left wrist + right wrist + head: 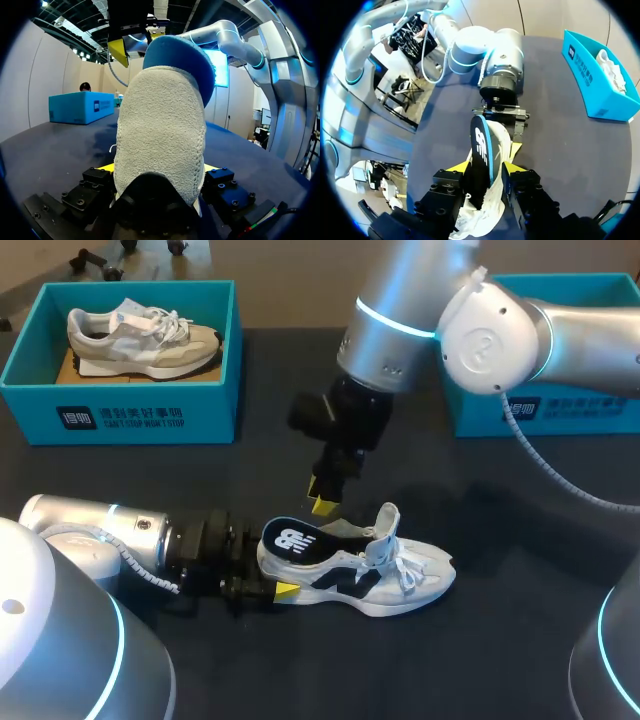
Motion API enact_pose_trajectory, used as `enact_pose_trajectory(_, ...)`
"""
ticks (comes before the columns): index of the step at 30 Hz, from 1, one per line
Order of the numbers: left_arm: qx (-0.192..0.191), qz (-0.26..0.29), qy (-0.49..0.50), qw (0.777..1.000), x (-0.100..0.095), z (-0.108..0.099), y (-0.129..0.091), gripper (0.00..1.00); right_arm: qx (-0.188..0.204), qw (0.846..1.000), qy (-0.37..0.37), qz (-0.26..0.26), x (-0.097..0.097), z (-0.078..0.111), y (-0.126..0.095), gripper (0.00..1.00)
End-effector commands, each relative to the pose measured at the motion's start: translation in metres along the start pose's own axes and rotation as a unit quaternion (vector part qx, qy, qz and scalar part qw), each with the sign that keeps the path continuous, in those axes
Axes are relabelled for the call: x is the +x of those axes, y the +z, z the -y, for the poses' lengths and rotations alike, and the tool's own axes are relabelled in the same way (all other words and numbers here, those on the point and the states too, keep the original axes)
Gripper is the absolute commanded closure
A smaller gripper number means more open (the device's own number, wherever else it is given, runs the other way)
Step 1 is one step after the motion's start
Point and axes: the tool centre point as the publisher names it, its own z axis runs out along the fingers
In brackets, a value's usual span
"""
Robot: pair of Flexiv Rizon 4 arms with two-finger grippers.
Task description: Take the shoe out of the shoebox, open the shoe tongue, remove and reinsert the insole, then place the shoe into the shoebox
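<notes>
A white shoe (400, 575) with dark side markings lies on its sole on the dark table (520, 640). It is out of the blue shoebox (130, 410), well apart from it, nearer the robot and off to the box's right. The toe points away from the shoebox. The shoe's tongue (386, 525) stands upright.

The left gripper (268, 565) lies low on the table on the shoebox side of the shoe. It is clamped on the heel, with a yellow tip pressed against each side.

A dark blue insole (295, 540) with a white logo sticks up out of the shoe's opening, tilted toward the heel.

The right gripper (320, 498) hangs pointing down, just over the raised insole and on the side facing the shoebox. The right wrist view shows the insole with its logo visible in its gap. Whether it grips the insole cannot be told.

A beige shoe (145, 340) lies inside the shoebox. A second blue box (560, 400) stands far to the shoebox's right.
</notes>
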Motion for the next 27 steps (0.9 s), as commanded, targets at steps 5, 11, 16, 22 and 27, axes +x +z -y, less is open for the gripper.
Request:
enact_pose_trajectory(5, -0.001, 0.002, 0.000, 1.000, 0.000, 0.000, 0.000, 1.00, 0.000, 1.000, 0.000, 0.000, 0.000, -0.001, 0.001, 0.64)
enact_pose_trajectory(11, -0.001, 0.002, 0.000, 1.000, 0.000, 0.000, 0.000, 1.00, -0.011, 0.999, 0.011, -0.030, -0.008, 0.000, 0.002, 0.65)
enact_pose_trajectory(16, -0.001, 0.002, 0.000, 1.000, 0.000, 0.000, 0.000, 1.00, -0.025, 0.998, 0.013, -0.048, -0.013, 0.001, 0.004, 0.64)
enact_pose_trajectory(22, -0.001, 0.002, 0.000, 1.000, 0.000, 0.000, 0.000, 1.00, -0.039, 0.997, 0.014, -0.062, -0.015, 0.005, 0.011, 0.67)
enact_pose_trajectory(27, -0.001, 0.002, 0.000, 1.000, 0.000, 0.000, 0.000, 1.00, -0.040, 0.996, 0.015, -0.077, -0.016, 0.004, 0.013, 0.65)
